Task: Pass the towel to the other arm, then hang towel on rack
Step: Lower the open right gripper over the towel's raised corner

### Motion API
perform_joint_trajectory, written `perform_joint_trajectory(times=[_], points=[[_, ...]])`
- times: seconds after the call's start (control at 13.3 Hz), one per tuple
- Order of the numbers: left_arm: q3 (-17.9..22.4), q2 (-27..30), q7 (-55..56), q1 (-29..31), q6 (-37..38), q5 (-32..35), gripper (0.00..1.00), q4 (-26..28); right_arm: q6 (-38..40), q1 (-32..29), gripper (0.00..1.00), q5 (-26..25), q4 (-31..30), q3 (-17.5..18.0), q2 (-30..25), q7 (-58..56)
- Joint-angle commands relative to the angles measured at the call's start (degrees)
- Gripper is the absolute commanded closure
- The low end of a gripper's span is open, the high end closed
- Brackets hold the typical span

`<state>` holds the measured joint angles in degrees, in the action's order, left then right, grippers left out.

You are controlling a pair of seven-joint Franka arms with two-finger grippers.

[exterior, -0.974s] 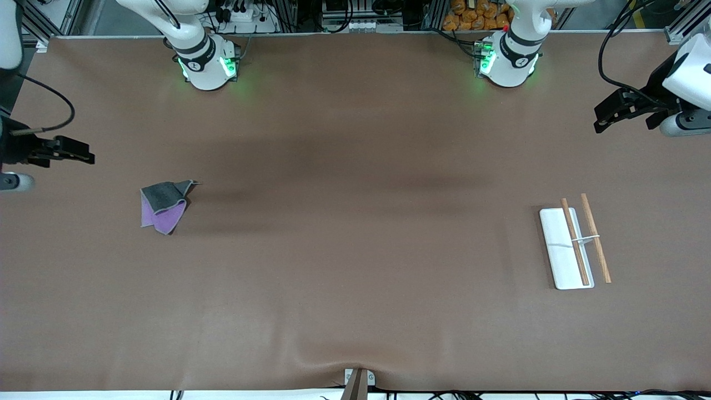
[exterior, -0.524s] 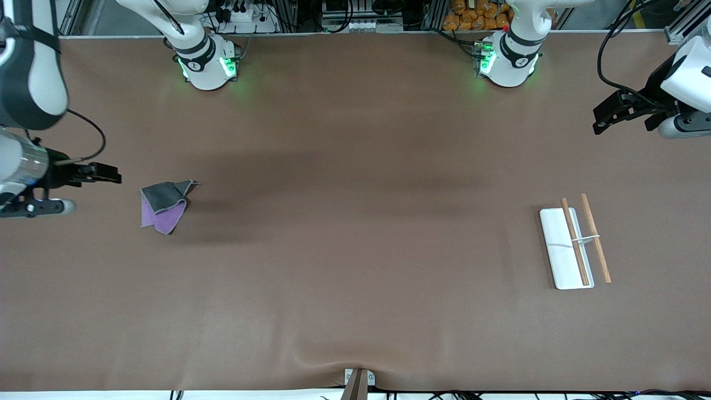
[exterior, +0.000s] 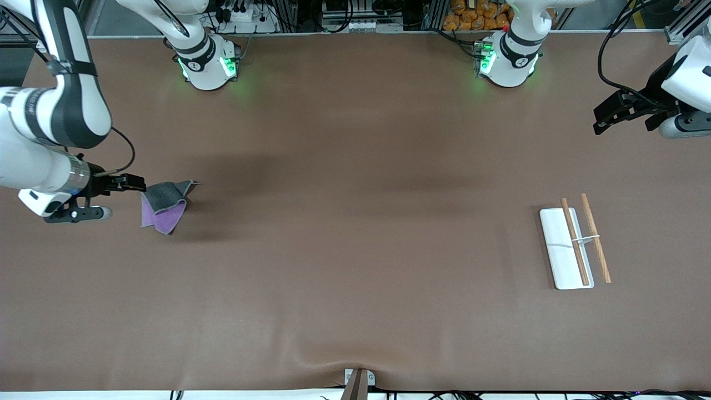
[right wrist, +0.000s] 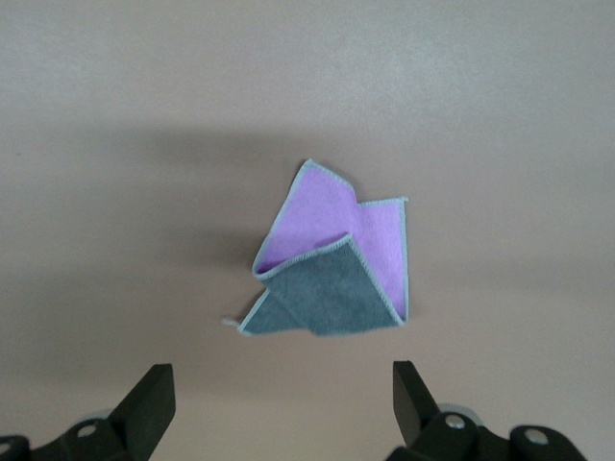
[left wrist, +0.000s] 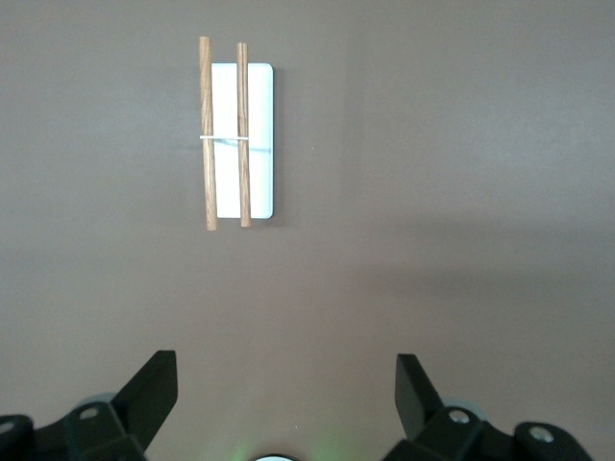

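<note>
Front view shows my right gripper (exterior: 136, 182), jaws wide, just beside the towel (exterior: 163, 206); my left gripper (exterior: 602, 116), jaws wide, waits above the bench (exterior: 355, 250).

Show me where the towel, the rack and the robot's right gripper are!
towel (exterior: 163, 206): front view, on its purple face.
rack (exterior: 560, 244): front view, on its white base plate.
right gripper (exterior: 131, 182): front view, between its open fingertips, right beside the towel.
</note>
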<state>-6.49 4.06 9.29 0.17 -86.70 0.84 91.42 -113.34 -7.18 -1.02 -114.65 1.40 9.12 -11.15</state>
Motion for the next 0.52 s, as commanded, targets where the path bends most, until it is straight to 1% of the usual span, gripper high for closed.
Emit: perform_joint_trajectory(times=[0.0,0.15,0.37,0.45], points=[[-0.2,-0.5,-0.6,0.2,0.5,-0.6,0.0,-1.5,-6.0,-2.7,0.0,-0.7,-6.3,0.5,-1.5,-4.7],[-0.2,-0.4,-0.8,0.2,0.6,-0.6,0.0,-1.5,-8.7,-3.1,0.0,-0.6,-8.8,0.6,-1.3,-5.1],[-0.2,-0.6,-0.7,0.1,0.6,-0.6,0.0,-1.5,-19.6,-3.2,0.02,-0.6,-15.8,0.5,-1.0,-7.6],[-0.2,-0.6,-0.7,0.1,0.6,-0.6,0.0,-1.5,-21.5,-3.5,0.02,-0.6,-16.6,0.6,-0.1,-9.4]])
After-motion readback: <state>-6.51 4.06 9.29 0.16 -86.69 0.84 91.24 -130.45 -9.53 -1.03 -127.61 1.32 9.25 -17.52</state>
